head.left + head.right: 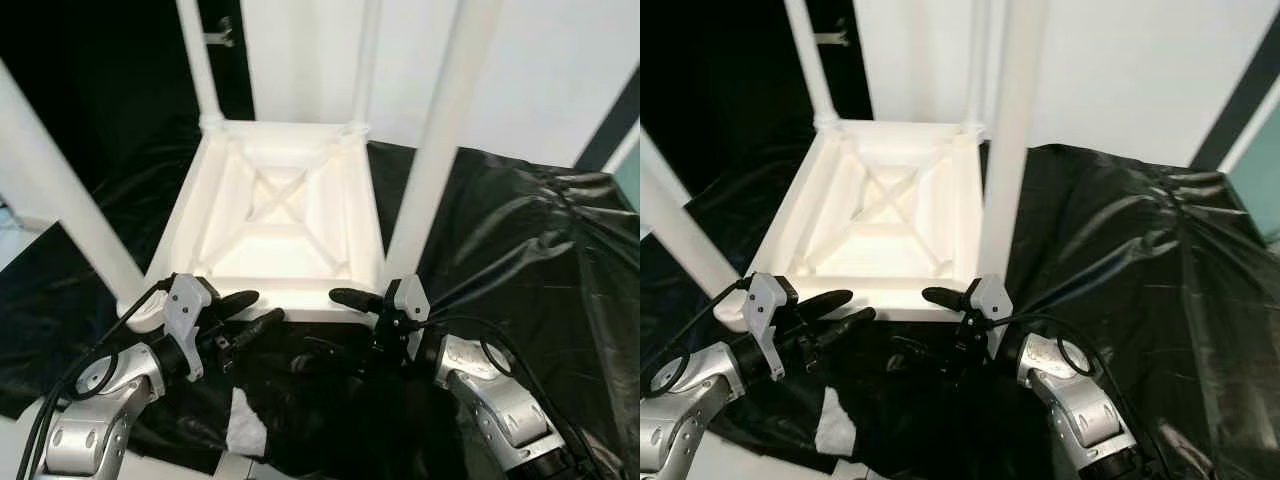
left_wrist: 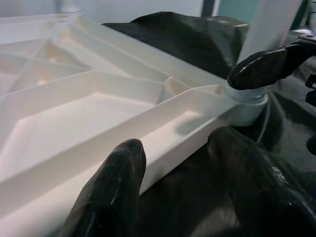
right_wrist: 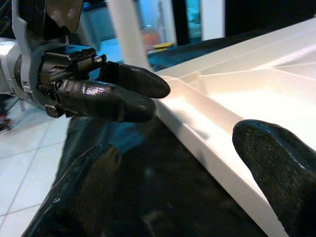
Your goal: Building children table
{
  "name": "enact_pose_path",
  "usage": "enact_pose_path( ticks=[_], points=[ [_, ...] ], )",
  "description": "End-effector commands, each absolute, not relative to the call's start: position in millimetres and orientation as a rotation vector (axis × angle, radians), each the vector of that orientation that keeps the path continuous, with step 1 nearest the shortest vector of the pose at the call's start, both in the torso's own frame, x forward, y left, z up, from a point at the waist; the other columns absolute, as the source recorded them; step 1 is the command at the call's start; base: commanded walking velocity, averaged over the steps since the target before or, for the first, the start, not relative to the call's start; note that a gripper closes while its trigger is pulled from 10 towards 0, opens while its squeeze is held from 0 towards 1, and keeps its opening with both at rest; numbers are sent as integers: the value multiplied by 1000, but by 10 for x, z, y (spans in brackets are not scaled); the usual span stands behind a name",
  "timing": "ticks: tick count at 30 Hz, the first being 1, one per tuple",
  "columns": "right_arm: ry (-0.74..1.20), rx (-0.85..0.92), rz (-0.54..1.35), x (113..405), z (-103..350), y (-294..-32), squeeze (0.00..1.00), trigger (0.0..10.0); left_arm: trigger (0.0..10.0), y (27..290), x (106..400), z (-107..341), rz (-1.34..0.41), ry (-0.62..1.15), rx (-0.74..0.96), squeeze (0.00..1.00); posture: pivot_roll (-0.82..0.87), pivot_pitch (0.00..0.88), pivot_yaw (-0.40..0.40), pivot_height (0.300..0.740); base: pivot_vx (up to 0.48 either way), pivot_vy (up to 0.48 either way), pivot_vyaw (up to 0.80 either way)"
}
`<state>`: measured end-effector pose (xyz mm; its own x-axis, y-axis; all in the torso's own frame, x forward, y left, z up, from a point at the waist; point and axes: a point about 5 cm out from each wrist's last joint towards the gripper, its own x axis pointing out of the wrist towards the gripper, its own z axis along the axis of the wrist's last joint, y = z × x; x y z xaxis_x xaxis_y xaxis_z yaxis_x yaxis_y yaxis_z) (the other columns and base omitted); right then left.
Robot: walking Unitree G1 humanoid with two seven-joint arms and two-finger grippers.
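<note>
A white plastic children's table [image 1: 280, 215] lies upside down on a black sheet, its ribbed underside facing up. Its legs stand upward: a near left leg [image 1: 60, 200], a near right leg [image 1: 432, 160] and two far legs [image 1: 197, 60]. My left gripper [image 1: 260, 307] hovers open just before the near rim [image 2: 163, 123], left of centre. My right gripper [image 1: 325, 320] is open too, at the same rim beside the near right leg's socket [image 2: 247, 101]. The two point at each other a short gap apart. In the right wrist view the left gripper's fingers [image 3: 113, 96] lie along the rim [image 3: 197, 128].
The black plastic sheet [image 1: 520, 240] is crumpled and spreads to the right and front. A white patch [image 1: 243, 420] lies on it below my grippers. A white wall [image 1: 540, 70] stands behind, and pale floor tiles [image 3: 19, 158] border the sheet.
</note>
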<state>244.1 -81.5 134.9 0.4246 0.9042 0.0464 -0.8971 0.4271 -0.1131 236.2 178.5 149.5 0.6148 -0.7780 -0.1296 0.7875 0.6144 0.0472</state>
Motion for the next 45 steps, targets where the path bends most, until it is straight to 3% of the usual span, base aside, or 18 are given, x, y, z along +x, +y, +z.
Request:
enact_pose_path(
  ticks=[1,12,20,45],
  points=[
    [-99,-94,1141,2440,1324,-807,0,10000,10000,1772,2354,1498,-921,111,111,0,76,0,-36,740,0,0,631],
    [-96,-95,1154,2413,1307,-810,0,10000,10000,1762,2349,1489,-926,119,111,0,75,0,-38,740,0,0,620],
    [-86,-68,1158,2428,1310,-810,0,10000,10000,1771,2348,1481,-924,125,108,0,77,0,-40,740,0,0,0],
    [-86,-79,1168,2434,1317,-838,0,10000,10000,1765,2339,1486,-920,127,113,0,81,0,-44,740,0,327,0]
  ],
)
